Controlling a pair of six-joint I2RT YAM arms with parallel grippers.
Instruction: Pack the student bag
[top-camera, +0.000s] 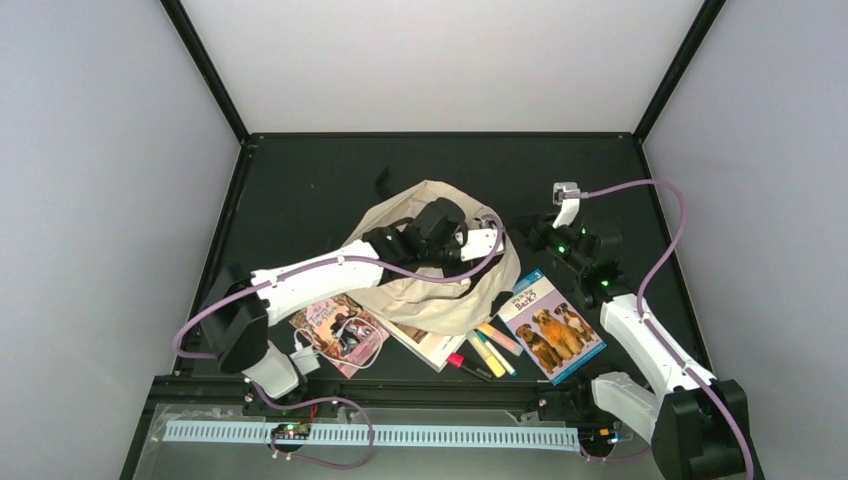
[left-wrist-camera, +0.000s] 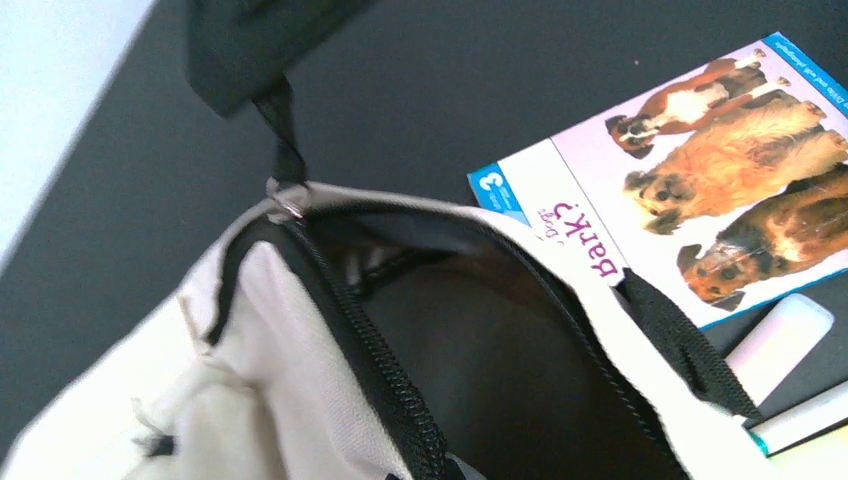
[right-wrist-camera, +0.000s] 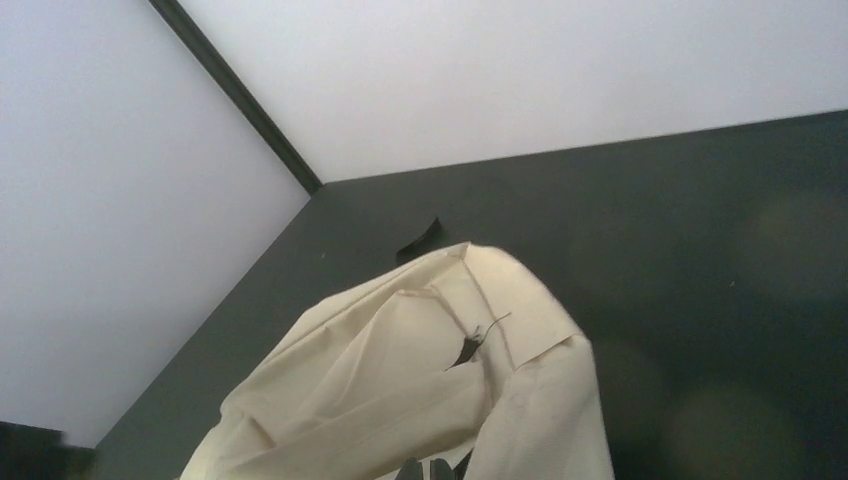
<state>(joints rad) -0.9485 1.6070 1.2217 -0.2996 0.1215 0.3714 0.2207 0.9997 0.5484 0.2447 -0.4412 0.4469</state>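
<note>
Top external view: both claws shut at the student bag's open mouth

The student bag (top-camera: 440, 305), cream fabric with dark zippers, lies crumpled in the middle of the black table (top-camera: 300, 190). The left arm reaches across it from the left, and the left gripper (top-camera: 494, 240) hangs over the bag's right-hand end. Its jaws are closed. Its fingertips only just show at the bottom edge of its own wrist view, so whether they pinch anything cannot be told. That view looks into the unzipped main compartment, dark inside, with zipper teeth curving round the opening.

The right gripper (top-camera: 527, 232) meets the bag from the right, jaws closed. In the left wrist view its dark tip pinches the black pull strap (left-wrist-camera: 288, 140), which runs taut up from the metal zipper slider (left-wrist-camera: 290, 205).

Just beside the bag on the near right lies a blue-edged book on dogs (top-camera: 551, 326), cover up. Several highlighters (top-camera: 492, 350) lie between it and another book (top-camera: 425, 342) partly tucked under the bag. A pink book (top-camera: 335, 330) lies by the left arm.
</note>
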